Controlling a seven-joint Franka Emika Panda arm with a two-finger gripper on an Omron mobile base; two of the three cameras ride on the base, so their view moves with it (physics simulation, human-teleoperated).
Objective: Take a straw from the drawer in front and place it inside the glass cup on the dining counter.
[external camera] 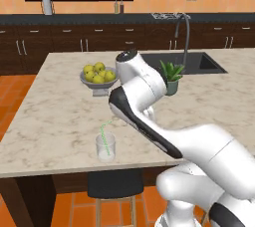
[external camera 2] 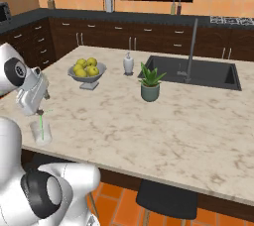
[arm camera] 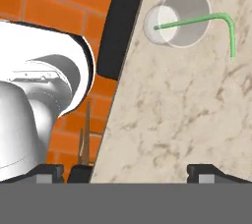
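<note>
Marbled beige stone tops the dining worktop (external camera: 60, 121), and near its front edge, at the left of the left base view, stands the glass cup (external camera: 105, 147) with the light-green straw (external camera: 103, 134) already leaning inside it, bent end up and hanging past the rim. Further right and back sit a grey bowl of yellow-green fruit (external camera: 98, 75), a small potted plant (external camera: 171, 75), and then the dark sink (external camera: 206, 62) with its tall faucet (external camera: 185, 34).

In the hand view the pincer (arm camera: 133, 173) looks down on the worktop with its 2 dark tips spread wide and nothing between them — it is open and empty. The cup lies ahead of it and apart, toward the top of that view, the straw's foot resting in the cup's base and the bent tip reaching out to the right over the stone. In the right base view the hand hangs just above and beside the cup.

By my reading the placing is done, so the risk now is the retreat. The straw leans far out — a finger or the wrist brushing that overhanging bend could flick it out or tip the light tumbler. The cup also stands close to the worktop's edge, above a black stool (external camera: 115, 183), so a sideways nudge could send it off.
</note>
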